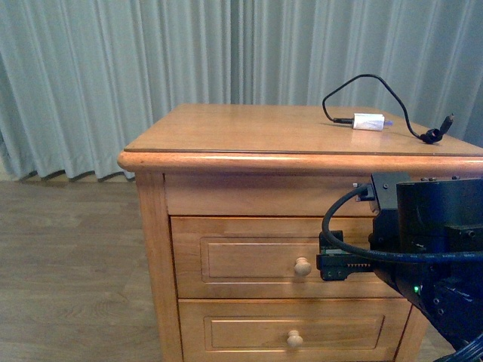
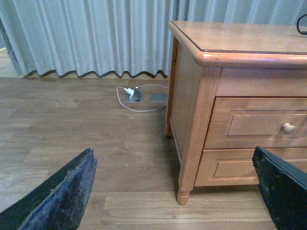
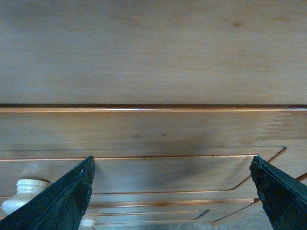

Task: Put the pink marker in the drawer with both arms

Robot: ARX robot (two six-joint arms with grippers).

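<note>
Pink marker is nowhere to be seen in any view. Right gripper [image 3: 170, 191] sits spread wide and empty, close against the drawer [image 1: 264, 256] front, just beside its knob [image 1: 302, 265]. Drawer is shut, contents hidden. Left gripper [image 2: 175, 191] is spread wide too, holding nothing, low above the floor [image 2: 72, 129] off the nightstand's [image 2: 192, 96] corner. Up top lies a white charger [image 1: 369, 121] with its black cable [image 1: 400, 98].

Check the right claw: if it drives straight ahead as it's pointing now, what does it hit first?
Most likely the upper drawer front. The right claw faces the panel squarely at close range, open and empty, with the knob off to one side beyond a finger. It would likely meet flat wood, not the knob; exact depth is unclear.
</note>
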